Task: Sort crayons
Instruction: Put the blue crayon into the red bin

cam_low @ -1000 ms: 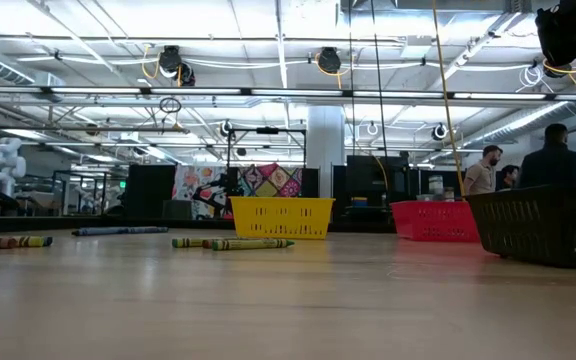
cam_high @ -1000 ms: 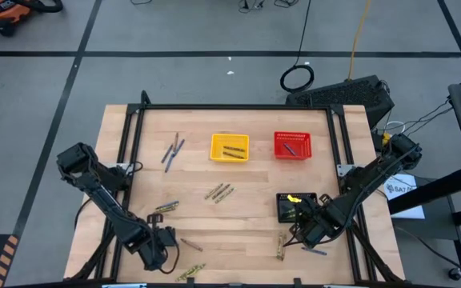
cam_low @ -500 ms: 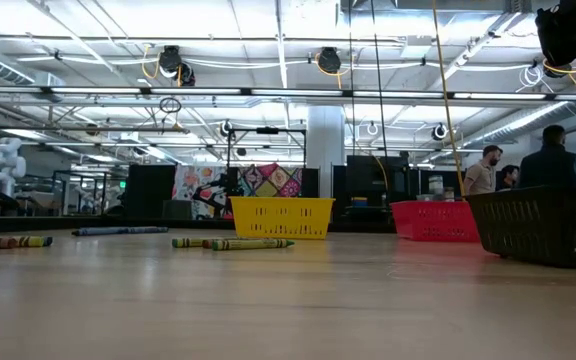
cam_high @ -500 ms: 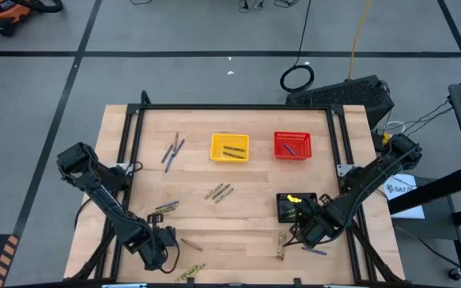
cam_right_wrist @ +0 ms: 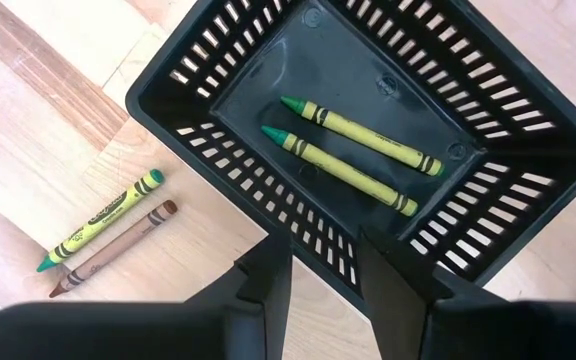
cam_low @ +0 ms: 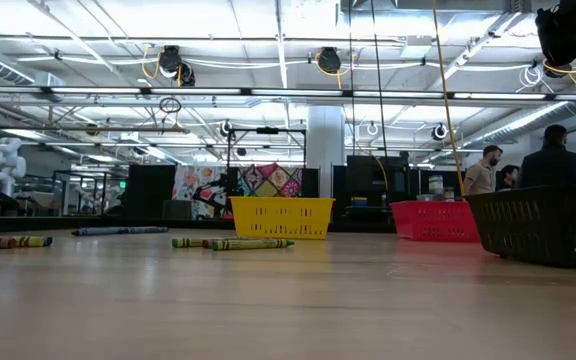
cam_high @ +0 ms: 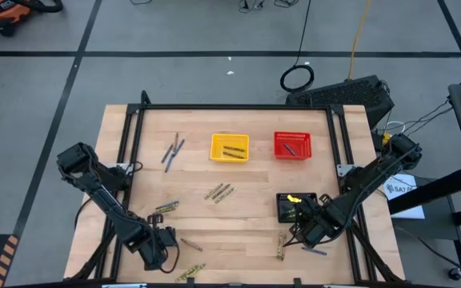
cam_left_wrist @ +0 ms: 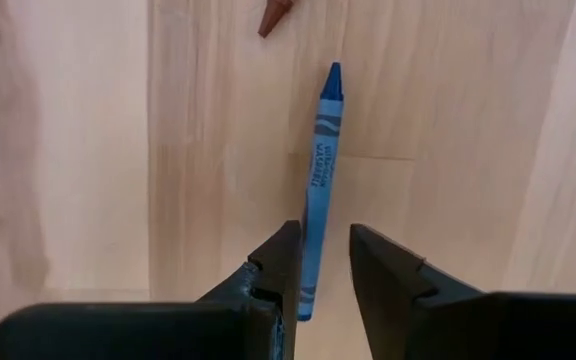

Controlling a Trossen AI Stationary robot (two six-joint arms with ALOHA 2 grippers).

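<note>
While both arms hang low over the table's near edge, I see slightly parted jaws, grasping nothing.
My left gripper (cam_left_wrist: 318, 265) straddles a blue crayon (cam_left_wrist: 320, 180) lying flat; my right gripper (cam_right_wrist: 320, 265) hovers above the black basket (cam_right_wrist: 528, 190), containing two yellow-green crayons (cam_right_wrist: 353, 145).

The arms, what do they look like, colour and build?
Both arms are black, built of slim jointed links that run from chunky bases at the table's side rails. The left hand and the right hand each end in two flat, dark, tapering fingers with squared edges. A thin dark cable loops beside the left arm's base. A bright yellow mark is visible on the right gripper.
</note>
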